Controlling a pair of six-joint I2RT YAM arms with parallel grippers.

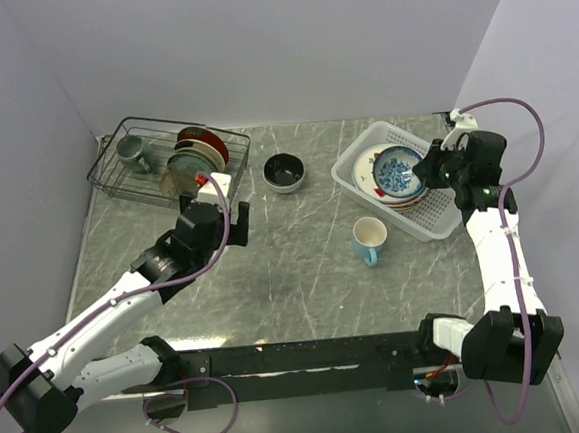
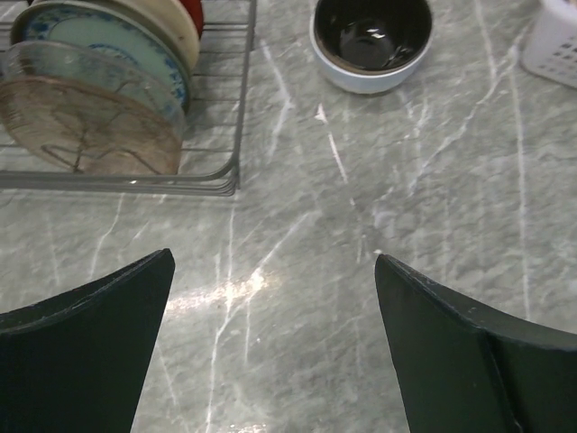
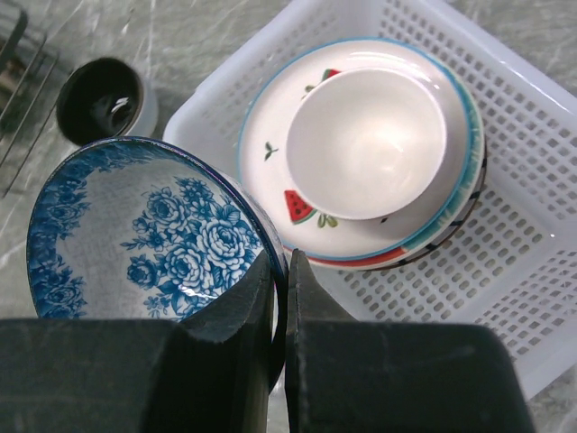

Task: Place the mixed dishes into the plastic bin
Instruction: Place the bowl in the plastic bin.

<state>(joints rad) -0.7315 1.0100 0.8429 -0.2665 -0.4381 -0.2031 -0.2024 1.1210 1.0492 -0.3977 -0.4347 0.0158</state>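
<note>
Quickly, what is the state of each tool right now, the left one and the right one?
left tool: open, holding nothing.
right tool: closed on the rim of the blue-patterned bowl.

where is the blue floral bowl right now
The blue floral bowl is at the right of the top view, pinched at its rim by the right claw above the white bin, beside the plate stack topped by a white bowl.
</note>
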